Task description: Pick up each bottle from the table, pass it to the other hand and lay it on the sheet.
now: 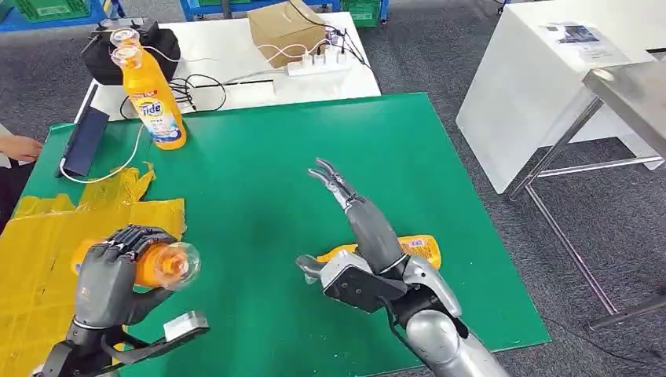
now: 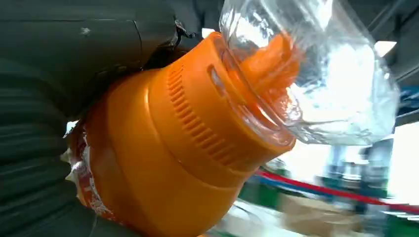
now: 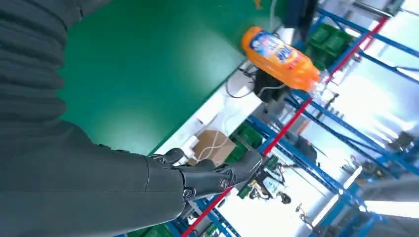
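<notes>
Left hand [image 1: 110,275]: fingers clamped on an orange bottle [image 1: 153,265], held over the yellow sheet [image 1: 31,259].
Right hand [image 1: 345,228]: fingers apart, holding nothing, above the green desk [image 1: 251,157].
Second bottle [image 1: 420,247]: lying under the right arm.
Third bottle [image 1: 153,102]: upright, far corner.

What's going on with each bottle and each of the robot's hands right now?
Left hand: grips an orange bottle above the yellow sheet.
Held orange bottle: lifted, on its side, clear cap on.
Right hand: open, fingers spread, holding nothing.
Lying bottle: flat on the green table, partly behind the right arm.
Tide bottle: upright, untouched.
</notes>
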Motion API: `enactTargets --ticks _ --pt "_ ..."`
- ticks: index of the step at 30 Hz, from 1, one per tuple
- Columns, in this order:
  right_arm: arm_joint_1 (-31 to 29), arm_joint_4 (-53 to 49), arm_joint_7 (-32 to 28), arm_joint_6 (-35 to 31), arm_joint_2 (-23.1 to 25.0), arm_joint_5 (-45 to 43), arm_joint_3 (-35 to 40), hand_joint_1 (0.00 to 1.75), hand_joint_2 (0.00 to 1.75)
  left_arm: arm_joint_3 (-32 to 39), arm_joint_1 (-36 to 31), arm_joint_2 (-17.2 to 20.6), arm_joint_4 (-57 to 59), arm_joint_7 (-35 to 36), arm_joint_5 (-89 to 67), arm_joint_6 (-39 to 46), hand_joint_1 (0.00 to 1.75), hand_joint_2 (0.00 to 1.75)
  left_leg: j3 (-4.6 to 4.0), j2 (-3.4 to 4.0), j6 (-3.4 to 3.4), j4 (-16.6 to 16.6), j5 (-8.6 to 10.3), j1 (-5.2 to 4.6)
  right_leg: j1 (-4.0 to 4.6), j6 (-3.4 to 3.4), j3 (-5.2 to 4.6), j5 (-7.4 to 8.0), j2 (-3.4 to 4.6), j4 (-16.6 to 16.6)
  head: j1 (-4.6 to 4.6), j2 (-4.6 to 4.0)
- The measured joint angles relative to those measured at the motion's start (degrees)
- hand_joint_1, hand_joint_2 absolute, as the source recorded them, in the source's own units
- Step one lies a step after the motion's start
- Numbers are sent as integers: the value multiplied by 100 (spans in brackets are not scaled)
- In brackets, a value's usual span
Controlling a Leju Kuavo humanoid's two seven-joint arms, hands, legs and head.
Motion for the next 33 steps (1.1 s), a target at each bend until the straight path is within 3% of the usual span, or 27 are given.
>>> enactTargets --ticks 4,11,19,20,21,27,33 --pt "-5 11 83 263 -372 15 -96 0 175 -92 -356 341 935 596 -570 -136 175 175 0 0 1 0 2 0 0 0 4 2 1 1 0 0" --pt "-7 26 118 324 -626 22 -140 0 175 -227 -618 569 1728 658 -612 -147 175 175 -3 2 0 0 2 0 0 -14 -2 11 1 2 0 0" --pt "-497 632 424 1288 -1284 -569 37 0 175 -525 -1515 906 3346 732 -291 -746 175 175 -7 -1 6 0 15 -1 0 -12 0 16 -1 1 2 0" --pt "-564 730 433 1338 -1364 -618 76 0 175 -569 -1660 945 3602 719 -221 -772 75 175 -7 0 4 0 16 -1 -1 -9 1 20 -1 2 0 0" --pt "-625 818 462 1384 -1441 -667 105 0 175 -606 -1780 980 3831 679 -144 -787 0 175 -7 1 2 0 19 -1 0 -6 1 23 0 2 0 0" --pt "-1042 1290 783 1784 -1848 -995 380 0 175 -822 -2269 1150 4609 704 55 -800 0 175 -4 -2 1 0 20 -1 0 -5 1 23 -2 4 0 0" --pt "-1536 2128 879 1884 -1922 -1056 762 0 175 -1130 -2760 1150 5117 787 63 -982 0 175 -4 -6 3 0 28 -1 0 -5 5 23 -8 4 0 0"
